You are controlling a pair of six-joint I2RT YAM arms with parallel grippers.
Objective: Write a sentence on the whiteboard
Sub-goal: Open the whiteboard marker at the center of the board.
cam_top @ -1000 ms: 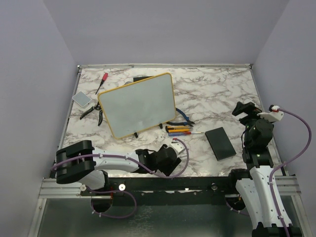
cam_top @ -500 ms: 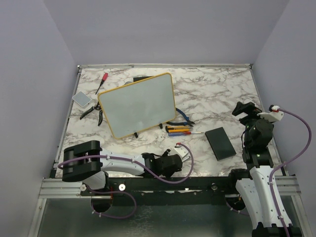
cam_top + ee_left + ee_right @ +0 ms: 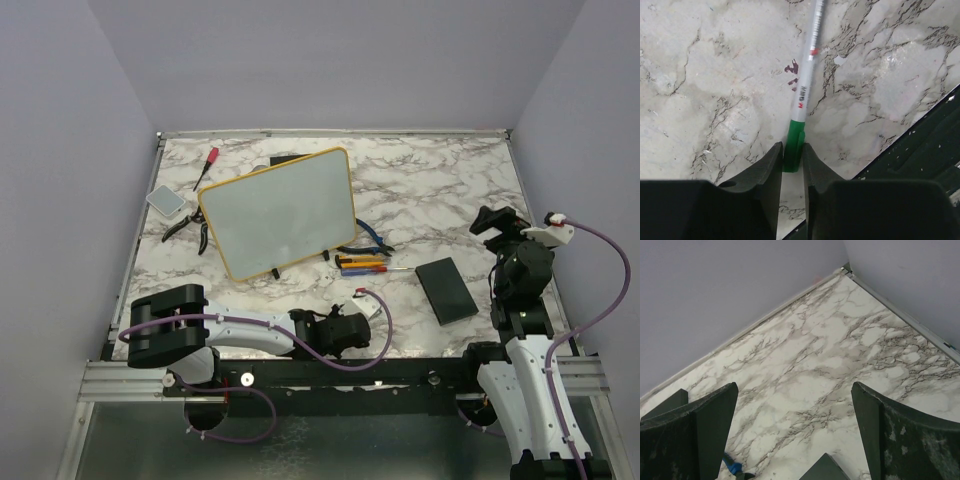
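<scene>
The marble-patterned tabletop (image 3: 440,190) carries everything. Largest on it is the whiteboard (image 3: 280,212), a white rectangular panel in a rounded yellow-orange frame. It stands propped on small black feet at left of centre, turned a little askew, and its face looks plain pale grey from above.

The left arm lies low along the near edge, well short of the board. The right arm stands upright at the right side. The right gripper (image 3: 794,390) has its two dark fingers spread wide with nothing held between them.

A flat black rectangular pad (image 3: 447,290) lies near the right arm's side. Just beside the board's near right corner are blue-handled pliers (image 3: 368,240) and a bundle of orange and yellow screwdrivers (image 3: 362,264). Black pliers (image 3: 188,228), a small grey square block (image 3: 166,200) and a red-handled screwdriver (image 3: 207,163) lie off its left edge.

The left gripper (image 3: 792,160) is drawn in narrow, pinching the green end of a slim white marker (image 3: 807,75) (printed lettering runs along the barrel). The marker lies flat on the marble, pointing away from the fingers.
</scene>
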